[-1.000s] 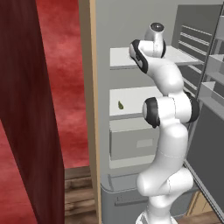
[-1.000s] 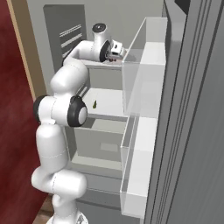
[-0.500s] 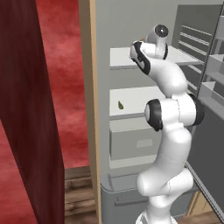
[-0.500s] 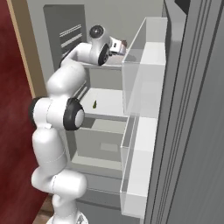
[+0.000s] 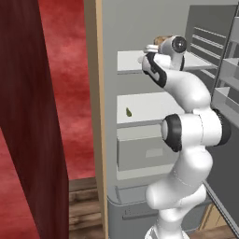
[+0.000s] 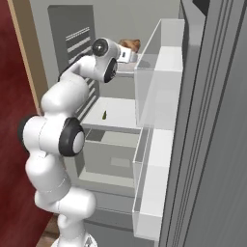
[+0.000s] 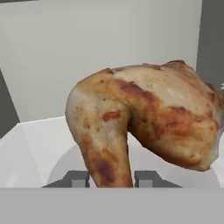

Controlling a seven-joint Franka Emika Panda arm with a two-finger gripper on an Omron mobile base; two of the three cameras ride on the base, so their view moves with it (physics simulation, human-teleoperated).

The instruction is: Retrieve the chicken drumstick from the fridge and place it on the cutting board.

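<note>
A kitchen: an open fridge point(image 5: 140, 60) with white shelves and door racks point(image 6: 159, 72).

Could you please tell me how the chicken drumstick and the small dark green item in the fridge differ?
The chicken drumstick is golden-brown, glossy and lumpy; the dark green item is a tiny dull speck by comparison. The drumstick is held above the upper shelf with the gripper closed around its narrow end; the green item lies untouched on the shelf below. Both are inside the open fridge.
</note>
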